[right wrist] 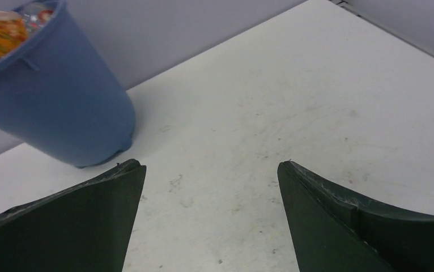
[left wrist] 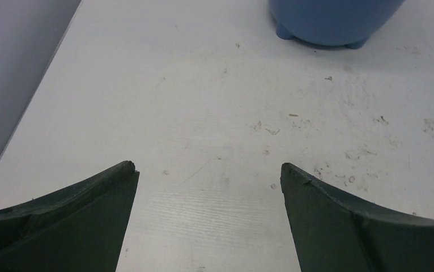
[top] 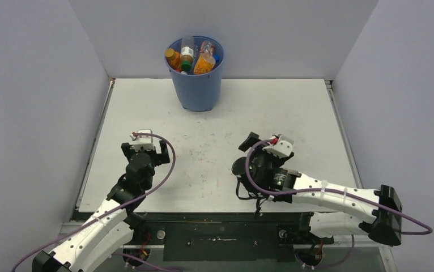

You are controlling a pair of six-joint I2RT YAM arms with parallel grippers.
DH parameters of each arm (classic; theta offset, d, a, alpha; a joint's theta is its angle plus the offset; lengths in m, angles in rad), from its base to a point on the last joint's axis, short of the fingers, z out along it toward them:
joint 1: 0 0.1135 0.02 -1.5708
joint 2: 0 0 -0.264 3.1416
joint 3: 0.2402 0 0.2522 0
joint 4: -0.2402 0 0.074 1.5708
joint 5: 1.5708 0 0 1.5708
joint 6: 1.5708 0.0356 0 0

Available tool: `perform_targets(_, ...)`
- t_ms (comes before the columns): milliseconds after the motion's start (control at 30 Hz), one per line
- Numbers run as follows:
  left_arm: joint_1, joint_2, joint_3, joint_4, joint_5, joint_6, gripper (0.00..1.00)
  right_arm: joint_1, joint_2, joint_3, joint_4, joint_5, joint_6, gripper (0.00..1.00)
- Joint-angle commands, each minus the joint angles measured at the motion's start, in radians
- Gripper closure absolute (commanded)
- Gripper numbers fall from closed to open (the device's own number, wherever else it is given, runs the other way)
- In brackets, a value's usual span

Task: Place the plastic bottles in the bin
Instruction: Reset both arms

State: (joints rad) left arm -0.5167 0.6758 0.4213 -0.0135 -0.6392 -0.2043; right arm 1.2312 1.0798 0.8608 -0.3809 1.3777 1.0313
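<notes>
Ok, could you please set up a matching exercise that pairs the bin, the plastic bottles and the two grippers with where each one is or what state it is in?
Things:
1. bin
2. plastic bottles
3. left gripper
4. right gripper

Places or states:
A. open, over the right half of the table
B. standing at the table's far edge, about midway across
C. open, over the table's left half
D. piled inside the bin

Pairs: 1-B; 2-D; 3-C; 4-A
</notes>
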Motion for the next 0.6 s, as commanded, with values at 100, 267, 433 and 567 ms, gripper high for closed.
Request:
perform_targets(100, -0.003, 0.024, -0.044, 0.258, 0.090, 0.058, 0.04, -0.260, 0.056, -0.085, 0.389, -0.296, -0.350, 0.10)
perform_targets(267, 0.046, 0.143, -0.056, 0.336, 0.030, 0.039, 0.04, -0.491, 0.121, -0.087, 0.509, -0.594, -0.360, 0.10)
perform_targets(433, 0.171, 0.280, -0.050, 0.425, 0.071, 0.040, 0.04, -0.711, 0.194, -0.093, 0.637, -0.582, -0.529, 0.10)
perform_targets(567, 0.256, 0.374, -0.075, 0.516, 0.117, 0.037, 0.04, -0.805, 0.215, -0.196, 0.845, -0.618, -0.818, 0.10)
